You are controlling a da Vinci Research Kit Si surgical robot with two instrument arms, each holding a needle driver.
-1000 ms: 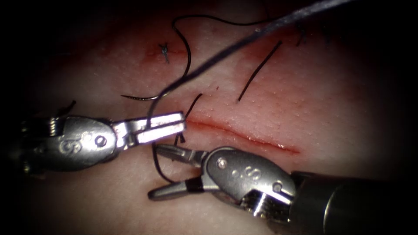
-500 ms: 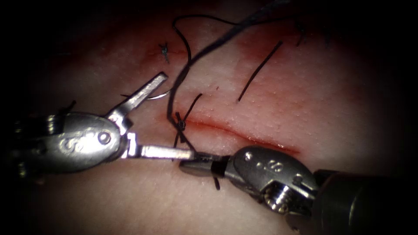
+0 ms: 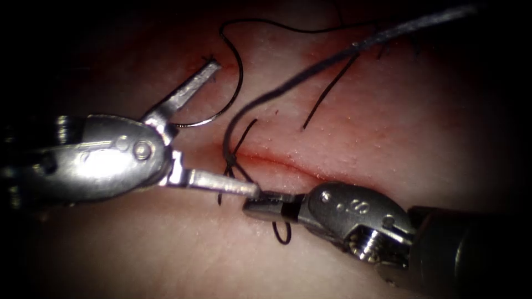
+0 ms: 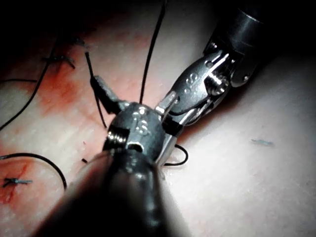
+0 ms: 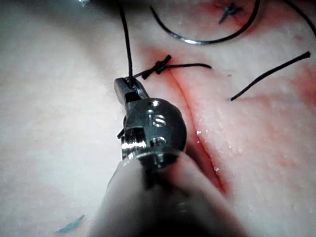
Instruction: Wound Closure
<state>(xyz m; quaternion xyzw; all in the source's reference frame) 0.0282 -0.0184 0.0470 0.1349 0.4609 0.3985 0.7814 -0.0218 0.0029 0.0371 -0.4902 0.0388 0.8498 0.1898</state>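
Observation:
My left tool (image 3: 234,128) stands open over the left end of the cut (image 3: 310,171) and holds nothing; its lower jaw lies close to the right tool's tip. My right tool (image 3: 259,208) is shut on the long thread near its end, below and right of a knot (image 3: 230,161) at the cut's left end. From the right tool's tip the long thread (image 3: 288,83) rises to the upper right. The curved needle (image 3: 239,83) lies free on the tissue (image 3: 399,127), left of the cut and above it, held by neither tool. The right wrist view shows the knot (image 5: 159,66) and the needle (image 5: 197,42).
A loose cut piece of thread (image 3: 328,88) lies on the tissue right of the knot. An earlier stitch (image 5: 228,10) sits beyond the needle, and more stitch ends (image 3: 382,47) at the upper right. Red fluid lines the cut.
The left jaws opened and let go of the thread. The right jaws shut on the thread and drew it right and slightly up.

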